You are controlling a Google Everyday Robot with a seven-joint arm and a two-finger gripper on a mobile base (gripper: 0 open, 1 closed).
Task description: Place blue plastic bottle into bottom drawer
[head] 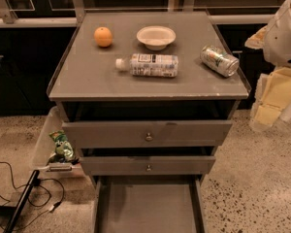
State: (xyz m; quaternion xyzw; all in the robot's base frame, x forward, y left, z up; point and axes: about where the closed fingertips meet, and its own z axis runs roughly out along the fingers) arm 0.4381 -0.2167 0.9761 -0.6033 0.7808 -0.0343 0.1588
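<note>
Blue plastic bottle [153, 65]: lying on its side on the table [87, 76], just in front of the white bowl [156, 37], cap pointing left.
Drink can [219, 60]: right of the bowl, also on its side, apart from the bottle.
Bottom drawer [148, 203]: well below the bowl and nearer me, pulled out.
Gripper [274, 101]: far right of the bowl, beyond the table's edge.
Jaws: they are wide apart.
Step in hand: the reach, I judge. I'd descend over the label at mid-body, straddle the bottle's width, and stay clear of bowl and can.
</note>
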